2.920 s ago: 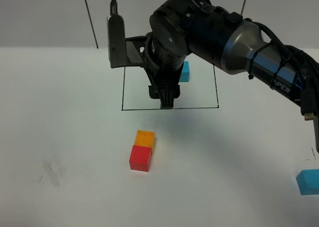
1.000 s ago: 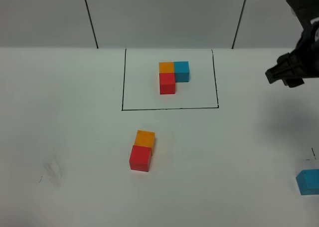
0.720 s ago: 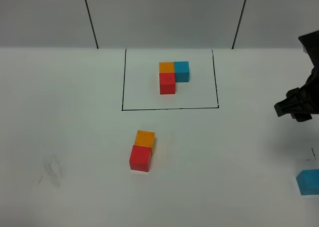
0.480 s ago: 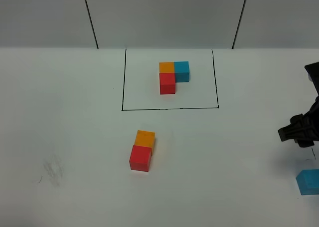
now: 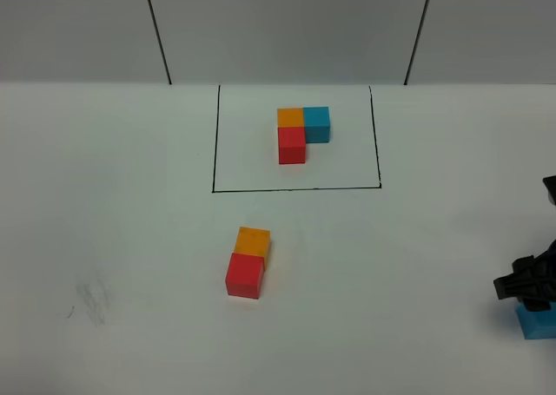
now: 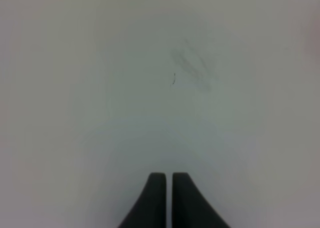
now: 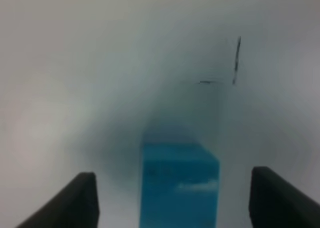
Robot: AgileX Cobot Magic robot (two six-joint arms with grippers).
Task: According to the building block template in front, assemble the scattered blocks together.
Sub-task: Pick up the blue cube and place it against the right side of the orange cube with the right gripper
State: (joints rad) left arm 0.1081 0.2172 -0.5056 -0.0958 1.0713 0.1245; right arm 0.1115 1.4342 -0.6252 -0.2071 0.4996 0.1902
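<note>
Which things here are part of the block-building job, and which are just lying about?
Part of the job:
- framed template blocks
- loose orange block
- loose red block
- loose blue block

Just lying about:
- grey smudge
- black corner mark beside the loose blue block

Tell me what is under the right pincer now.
The loose blue cube lies on the white table below the open right pincer, in line between its fingers. From the high camera the pincer covers the cube's upper part; any contact cannot be told.
</note>
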